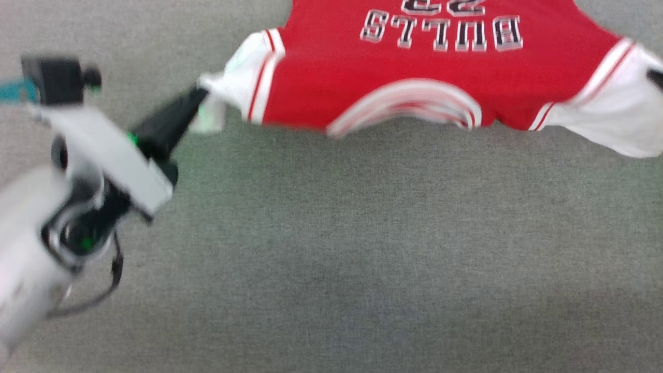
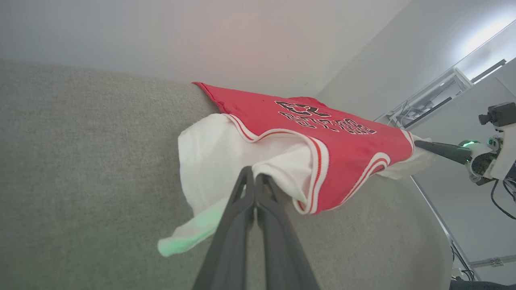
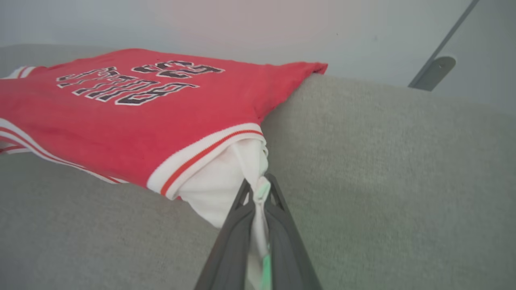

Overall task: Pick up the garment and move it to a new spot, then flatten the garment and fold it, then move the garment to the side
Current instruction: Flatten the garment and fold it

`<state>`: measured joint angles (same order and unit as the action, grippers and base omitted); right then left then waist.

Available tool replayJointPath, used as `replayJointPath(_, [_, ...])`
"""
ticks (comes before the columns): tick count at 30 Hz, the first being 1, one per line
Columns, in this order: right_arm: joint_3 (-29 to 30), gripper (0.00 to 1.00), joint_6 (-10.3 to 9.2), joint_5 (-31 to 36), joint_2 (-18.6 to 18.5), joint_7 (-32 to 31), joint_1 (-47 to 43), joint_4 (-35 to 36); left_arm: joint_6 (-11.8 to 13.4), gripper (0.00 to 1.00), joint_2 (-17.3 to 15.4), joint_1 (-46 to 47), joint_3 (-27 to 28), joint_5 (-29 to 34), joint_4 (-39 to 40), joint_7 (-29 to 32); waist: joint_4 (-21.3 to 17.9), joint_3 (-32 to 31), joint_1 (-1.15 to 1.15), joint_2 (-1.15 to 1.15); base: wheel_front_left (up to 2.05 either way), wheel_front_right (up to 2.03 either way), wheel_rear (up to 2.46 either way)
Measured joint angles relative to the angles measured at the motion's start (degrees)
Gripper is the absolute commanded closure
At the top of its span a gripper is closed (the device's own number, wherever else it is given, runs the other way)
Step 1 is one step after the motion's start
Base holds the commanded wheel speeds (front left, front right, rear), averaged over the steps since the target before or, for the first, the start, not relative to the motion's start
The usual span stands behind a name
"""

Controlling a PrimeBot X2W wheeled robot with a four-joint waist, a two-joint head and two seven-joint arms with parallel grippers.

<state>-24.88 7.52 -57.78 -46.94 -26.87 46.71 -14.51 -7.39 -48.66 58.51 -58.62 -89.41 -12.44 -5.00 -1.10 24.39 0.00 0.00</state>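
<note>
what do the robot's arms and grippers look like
The left gripper has two long, dark, tapering fingers on a pale grey forearm with a black camera box, green lights and a thin black cable. The right gripper has the same fingers.

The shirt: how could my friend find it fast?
Look at the big grey surface. Stretched across its far side is the shirt, its white sleeves pinched by the left hand and right hand. It's the only red thing, with black BULLS lettering.

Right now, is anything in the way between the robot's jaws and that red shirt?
Nothing visible. The left jaws are shut on one white sleeve of the shirt, the right jaws on the other, over the grey surface.
</note>
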Motion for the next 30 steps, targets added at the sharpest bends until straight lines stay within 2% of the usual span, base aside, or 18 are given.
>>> replayJointPath(7, [8.21, 1.00, 0.02, -1.49, -4.63, -8.32, -14.40, 9.49, -0.15, 1.00, -8.14, -11.93, -2.47, 1.01, 10.59, -5.98, 0.66, -2.16, 0.00, 0.00, 0.00, 0.00, 0.00])
replayJointPath(11, [14.03, 1.00, 0.02, -3.27, -6.86, -11.87, -23.21, 14.77, -0.14, 1.00, -10.99, -16.87, -3.31, 1.24, 15.96, -7.90, 1.54, -3.04, 0.00, 0.00, 0.00, 0.00, 0.00])
replayJointPath(18, [27.37, 1.00, 0.02, -5.97, -7.80, -16.50, -37.41, 24.40, 0.86, 1.00, -16.75, -24.42, -1.89, 0.33, 27.73, -9.66, 2.80, -3.85, 0.00, 0.00, 0.00, 0.00, 0.00])
replayJointPath(24, [37.21, 1.00, 0.02, -6.93, -7.17, -23.90, -47.98, 31.12, 4.93, 1.00, -22.36, -30.49, -2.32, 2.05, 38.22, -9.89, 2.96, -3.01, 0.00, 0.00, 0.00, 0.00, 0.00])
replayJointPath(27, [40.96, 1.00, 0.01, -7.10, -6.00, -27.11, -51.77, 33.83, 6.81, 1.00, -23.63, -31.99, -2.79, 2.66, 41.68, -9.91, 3.12, -2.43, 0.00, 0.00, 0.00, 0.00, 0.00])
replayJointPath(30, [42.09, 1.00, 0.01, -5.70, -4.70, -29.22, -53.27, 35.53, 8.53, 1.00, -23.45, -32.14, -3.22, 4.02, 41.76, -9.55, 3.26, -1.83, 0.00, 0.00, 0.00, 0.00, 0.00])
